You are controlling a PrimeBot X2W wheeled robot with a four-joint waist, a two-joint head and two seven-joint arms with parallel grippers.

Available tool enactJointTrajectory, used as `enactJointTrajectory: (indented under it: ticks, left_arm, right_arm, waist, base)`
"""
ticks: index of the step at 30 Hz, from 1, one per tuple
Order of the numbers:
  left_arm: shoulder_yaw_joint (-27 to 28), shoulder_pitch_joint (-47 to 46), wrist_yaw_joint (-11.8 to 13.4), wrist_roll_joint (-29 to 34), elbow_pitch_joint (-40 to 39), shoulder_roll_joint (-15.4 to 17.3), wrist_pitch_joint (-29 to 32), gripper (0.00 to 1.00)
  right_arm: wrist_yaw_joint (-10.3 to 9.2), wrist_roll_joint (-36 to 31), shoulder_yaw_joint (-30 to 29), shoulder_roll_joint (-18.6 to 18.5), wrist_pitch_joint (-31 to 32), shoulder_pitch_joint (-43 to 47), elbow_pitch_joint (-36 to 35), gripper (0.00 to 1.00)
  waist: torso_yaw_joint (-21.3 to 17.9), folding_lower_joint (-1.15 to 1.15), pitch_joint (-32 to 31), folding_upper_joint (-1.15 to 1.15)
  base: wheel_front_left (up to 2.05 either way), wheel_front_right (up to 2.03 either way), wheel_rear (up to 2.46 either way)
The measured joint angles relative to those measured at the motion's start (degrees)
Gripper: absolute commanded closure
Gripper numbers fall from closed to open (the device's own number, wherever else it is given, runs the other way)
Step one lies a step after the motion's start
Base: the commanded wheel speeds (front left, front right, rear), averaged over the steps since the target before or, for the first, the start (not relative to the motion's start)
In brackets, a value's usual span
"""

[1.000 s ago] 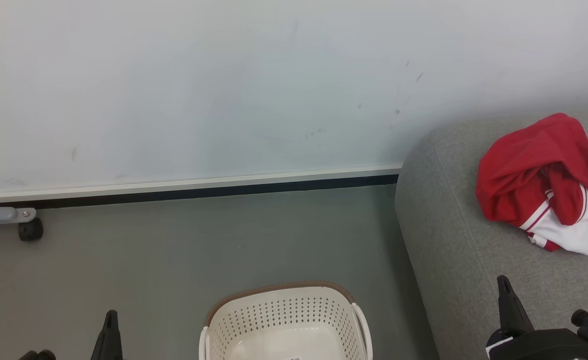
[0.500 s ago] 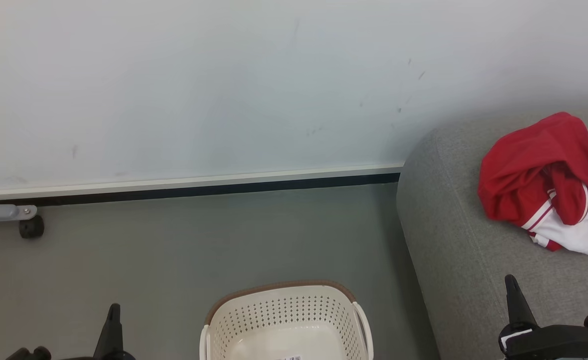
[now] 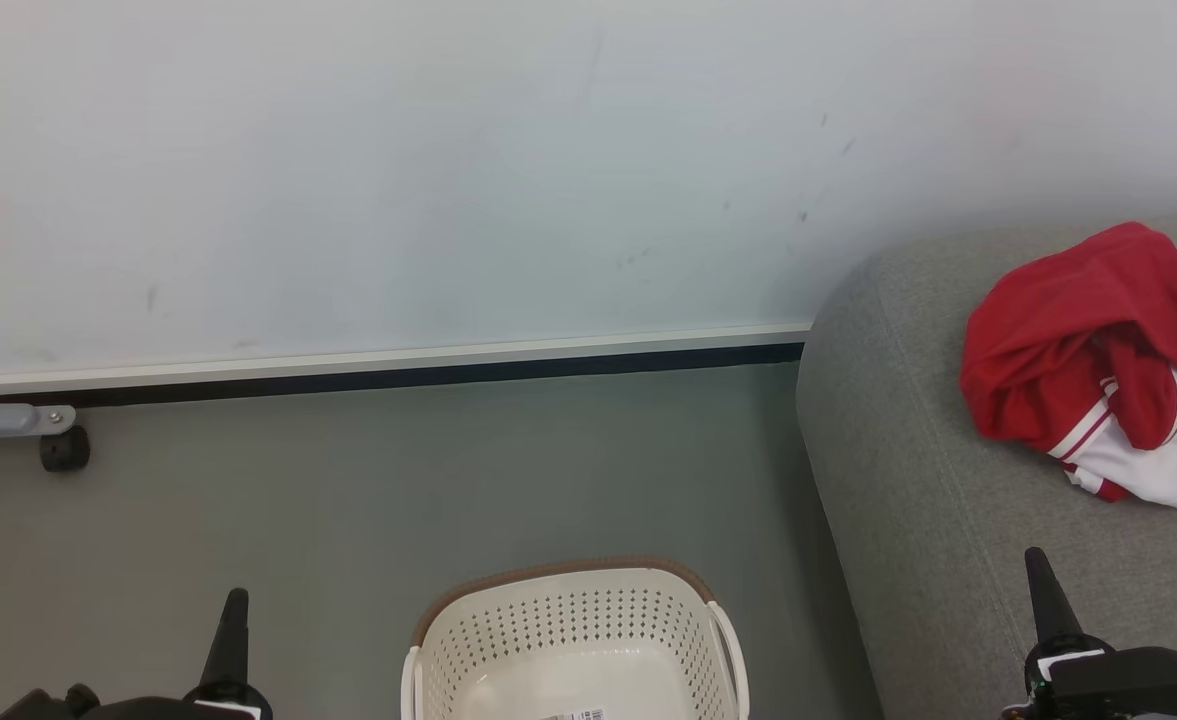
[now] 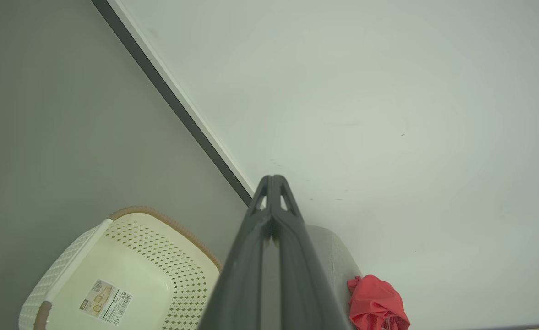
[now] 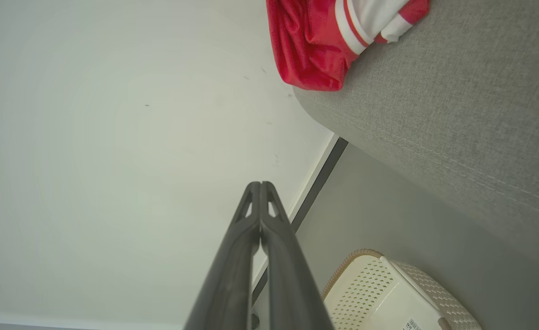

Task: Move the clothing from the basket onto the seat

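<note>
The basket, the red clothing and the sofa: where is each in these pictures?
basket (image 3: pixel 568 628): head view, perforated back wall.
red clothing (image 3: pixel 1058 340): head view, upper red fold.
sofa (image 3: pixel 898 470): head view, bare grey fabric.

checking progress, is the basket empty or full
Empty: the basket shows a bare floor with just a sticker; the clothing lies on the seat.

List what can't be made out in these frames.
Basket: near half cut off by the head view's bottom edge.
Label on its floor: print too small, left wrist view.
Clothing: bunched and cut by the head view's right edge; garment count unclear.
Seat: extent runs past that edge.
</note>
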Motion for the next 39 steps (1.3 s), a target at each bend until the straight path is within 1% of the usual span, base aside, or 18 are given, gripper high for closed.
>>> enactJointTrajectory:
  ticks: [3,4,10,17,27,28,39]
  left_arm:
    - [0.37,-0.46,-0.09,-1.83,0.32,-0.15,0.49,1.00]
    - [0.47,-0.68,-0.53,-2.97,0.43,-0.23,0.71,1.00]
    - [1.01,-1.41,-1.08,-7.23,1.07,-0.70,2.00,1.00]
    - [1.70,-2.40,-2.53,-12.00,1.83,-1.10,3.45,1.00]
    - [2.71,-4.16,-3.65,-19.26,2.85,-1.72,5.33,1.00]
    - [2.77,-4.32,-4.01,-19.65,2.86,-1.75,5.48,1.00]
    - [2.81,-4.41,-4.01,-20.34,2.91,-1.78,5.48,1.00]
  right_arm:
    - [0.53,2.42,-0.75,0.20,0.55,-0.05,0.35,1.00]
    - [0.57,3.07,-0.99,0.25,0.76,-0.09,0.47,1.00]
    - [1.35,7.45,-2.46,0.76,2.01,-0.58,1.26,1.00]
    - [2.26,12.87,-4.21,1.25,3.25,-1.14,1.96,1.00]
    - [3.65,20.33,-6.64,2.11,5.28,-1.97,3.16,1.00]
    - [3.85,20.62,-6.75,2.11,5.50,-2.11,3.21,1.00]
    - [3.86,20.67,-6.80,2.20,5.50,-2.23,3.23,1.00]
  waist:
    - [0.04,0.00,0.06,0.00]
    - [0.06,0.00,0.09,0.00]
    - [0.14,0.00,0.21,0.00]
    - [0.23,0.00,0.36,0.00]
    - [0.37,0.00,0.57,0.00]
    - [0.37,0.00,0.58,0.00]
    - [0.38,0.00,0.58,0.00]
  base:
    - [0.00,0.00,0.00]
    - [0.00,0.00,0.00]
    - [0.00,0.00,0.00]
    - [0.00,0.00,0.00]
    - [0.00,0.00,0.00]
    - [0.00,0.00,0.00]
    - [0.00,0.00,0.00]
